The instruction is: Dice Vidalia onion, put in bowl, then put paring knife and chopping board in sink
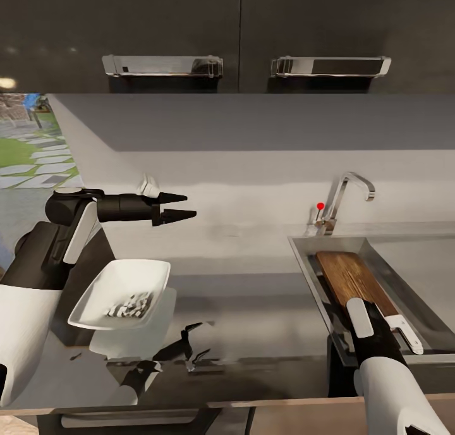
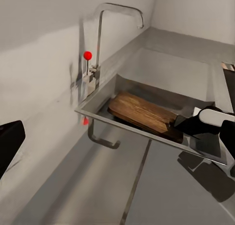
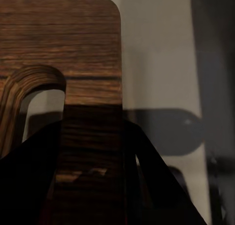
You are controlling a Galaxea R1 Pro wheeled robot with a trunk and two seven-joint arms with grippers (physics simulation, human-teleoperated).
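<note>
Your right gripper has its jaws pinched on the near end of the chopping board, one dark finger on each side of the strip of wood beside the slot-shaped handle hole. The board lies lengthwise inside the sink, its far end toward the tap with the red knob; from the left wrist view the board sits tilted against the basin's near wall, with your right gripper closed on its end. Whether the board's end touches the basin floor cannot be told.

Your left gripper hangs in the air above the tabletop, well apart from the sink, its jaws wide open with nothing between them. Below it and nearer you, the white bowl stands on the tabletop, holding a small heap of pale diced onion. Two chrome handles run across the dark cabinets above.
</note>
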